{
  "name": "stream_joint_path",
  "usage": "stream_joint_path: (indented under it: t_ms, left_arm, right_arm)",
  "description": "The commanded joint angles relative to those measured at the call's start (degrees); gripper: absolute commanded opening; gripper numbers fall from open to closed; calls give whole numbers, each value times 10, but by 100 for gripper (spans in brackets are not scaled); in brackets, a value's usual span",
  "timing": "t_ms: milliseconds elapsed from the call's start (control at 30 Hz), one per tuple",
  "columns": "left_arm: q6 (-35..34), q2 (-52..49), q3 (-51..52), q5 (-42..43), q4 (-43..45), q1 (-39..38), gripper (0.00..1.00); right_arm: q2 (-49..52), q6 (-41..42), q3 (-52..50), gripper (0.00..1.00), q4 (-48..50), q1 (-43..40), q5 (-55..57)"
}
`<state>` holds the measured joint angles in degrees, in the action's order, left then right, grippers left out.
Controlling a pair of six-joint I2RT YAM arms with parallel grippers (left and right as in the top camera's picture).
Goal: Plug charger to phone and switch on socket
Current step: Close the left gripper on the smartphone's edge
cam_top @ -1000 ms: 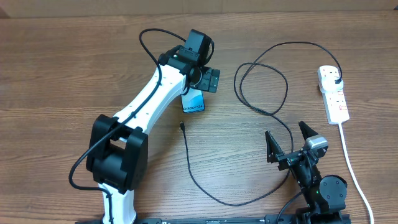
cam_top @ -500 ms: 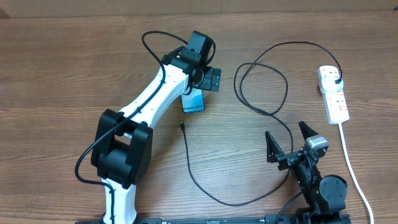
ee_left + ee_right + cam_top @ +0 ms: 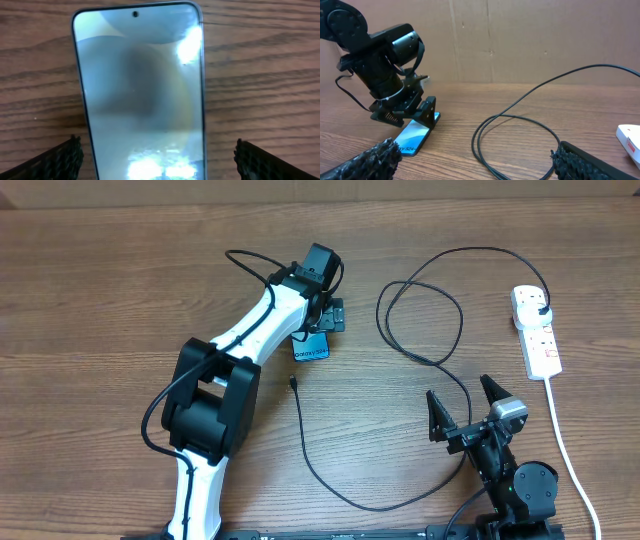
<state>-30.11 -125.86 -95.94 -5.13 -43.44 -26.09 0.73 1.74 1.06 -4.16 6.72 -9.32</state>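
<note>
Everywhere wood-grain table [image 3: 100, 280], brown board wall [image 3: 520, 40] behind; left tool [image 3: 160, 162], right tool [image 3: 462, 408] wide open, empty.

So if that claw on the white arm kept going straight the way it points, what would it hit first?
Most likely the slim blue-screened smartphone. The left gripper points down at its glass face, jaws open to either side of it. How far above the phone it hangs is unclear.

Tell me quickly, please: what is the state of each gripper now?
Left gripper: open, one finger on each side of the phone, not gripping it.
Right gripper: open, holding nothing.
</note>
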Motion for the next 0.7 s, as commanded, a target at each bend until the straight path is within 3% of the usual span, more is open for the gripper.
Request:
stream_joint_path:
  t_ms: [0, 467, 567, 667]
  left_arm:
    - [-23, -15, -12, -14, -5, 5, 100]
    - [-20, -53, -12, -14, -9, 8, 99]
    - [-20, -58, -12, -10, -10, 10, 88]
    - [-20, -60, -12, -4, -13, 10, 84]
  right_arm:
    - [-6, 4, -6, 100, 2, -4, 7]
    - [-6, 4, -6, 100, 2, -4, 7]
    - [-6, 4, -6, 100, 2, -4, 7]
    - [-6, 4, -6, 100, 2, -4, 7]
